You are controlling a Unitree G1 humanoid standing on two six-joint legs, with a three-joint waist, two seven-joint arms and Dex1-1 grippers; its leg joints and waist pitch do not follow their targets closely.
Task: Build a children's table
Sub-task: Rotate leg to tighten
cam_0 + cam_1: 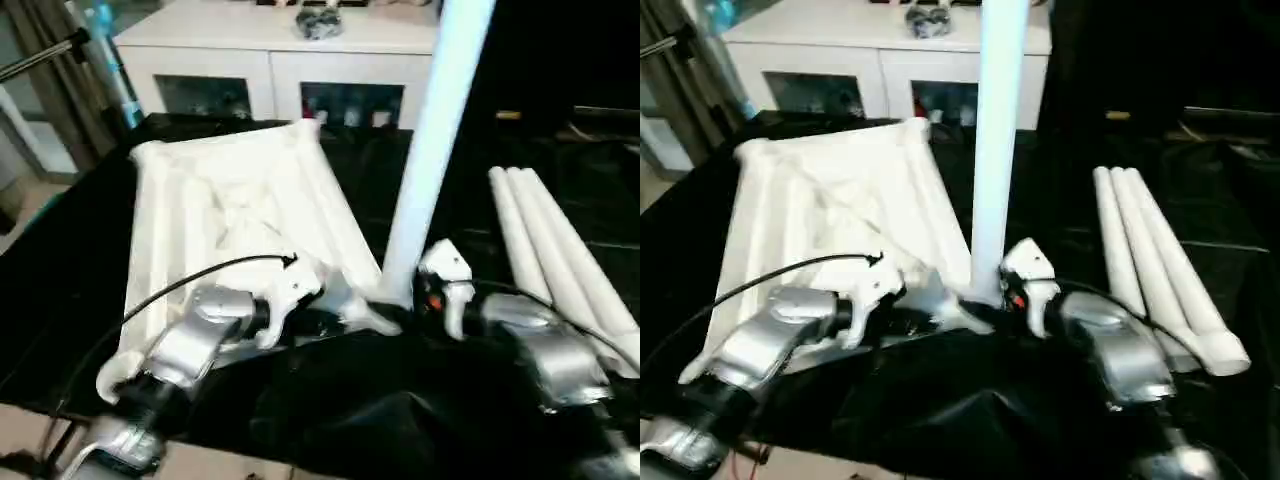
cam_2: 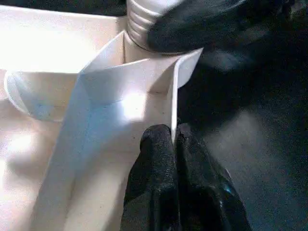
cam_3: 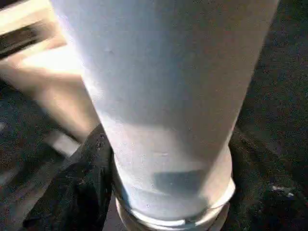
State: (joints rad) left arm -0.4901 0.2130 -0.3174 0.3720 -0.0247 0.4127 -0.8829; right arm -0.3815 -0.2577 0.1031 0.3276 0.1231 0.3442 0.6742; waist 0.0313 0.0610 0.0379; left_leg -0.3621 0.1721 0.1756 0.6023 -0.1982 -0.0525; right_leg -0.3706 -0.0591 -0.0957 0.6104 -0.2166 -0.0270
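Observation:
The white tabletop (image 1: 230,200) lies upside down on black cloth, ribbed underside up. One white leg (image 1: 430,150) stands upright in its near right corner socket. My left gripper (image 2: 173,132) is shut on a thin upright rib of the tabletop (image 2: 96,96) just beside that socket. My right gripper (image 1: 415,300) is at the foot of the standing leg (image 3: 163,96), which rises close in front of its wrist camera. Three more legs (image 1: 560,260) lie side by side on the cloth to the right.
A white cabinet (image 1: 270,50) with glass-fronted compartments stands behind the table. The black cloth (image 1: 350,400) is rumpled near the front edge. A dark stand (image 1: 40,55) is at the far left.

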